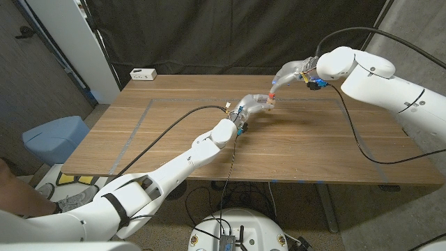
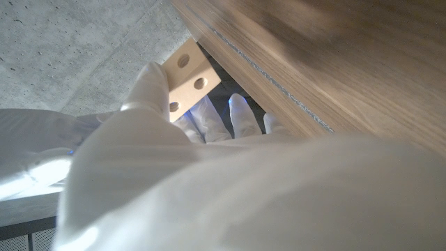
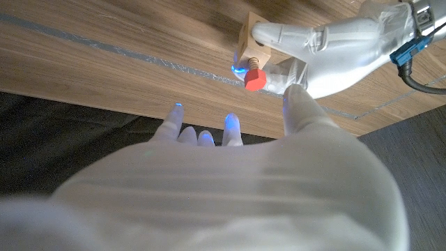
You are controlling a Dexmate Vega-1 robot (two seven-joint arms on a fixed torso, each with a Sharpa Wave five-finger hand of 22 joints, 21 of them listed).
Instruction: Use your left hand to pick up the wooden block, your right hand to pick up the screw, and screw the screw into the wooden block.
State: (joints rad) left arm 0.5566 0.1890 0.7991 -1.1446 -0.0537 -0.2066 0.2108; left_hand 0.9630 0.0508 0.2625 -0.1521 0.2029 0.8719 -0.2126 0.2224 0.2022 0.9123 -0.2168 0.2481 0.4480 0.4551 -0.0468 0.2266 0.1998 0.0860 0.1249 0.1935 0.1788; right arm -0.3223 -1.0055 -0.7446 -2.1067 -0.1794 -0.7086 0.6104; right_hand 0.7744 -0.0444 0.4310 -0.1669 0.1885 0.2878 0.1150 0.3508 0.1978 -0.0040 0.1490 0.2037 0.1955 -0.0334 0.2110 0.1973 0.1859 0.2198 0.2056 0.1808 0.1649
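Note:
My left hand [image 1: 249, 109] holds the pale wooden block [image 1: 267, 104] just above the middle of the table [image 1: 174, 132]. In the left wrist view the block [image 2: 187, 73] shows its drilled holes, pinched by my left hand [image 2: 160, 139]. A red-headed screw [image 3: 254, 78] stands in the block [image 3: 246, 43], its shank in a hole; in the head view the screw [image 1: 272, 93] sits on top of the block. My right hand [image 1: 293, 70] hovers close behind it. In the right wrist view my right hand [image 3: 230, 181] has its fingers spread, the thumb just beside the screw head, holding nothing.
A white box [image 1: 143, 73] sits at the table's far left corner. Grey tape lines [image 1: 139, 122] cross the tabletop. A blue bin [image 1: 56, 137] stands on the floor left of the table. A black cable [image 1: 174, 120] trails along my left arm.

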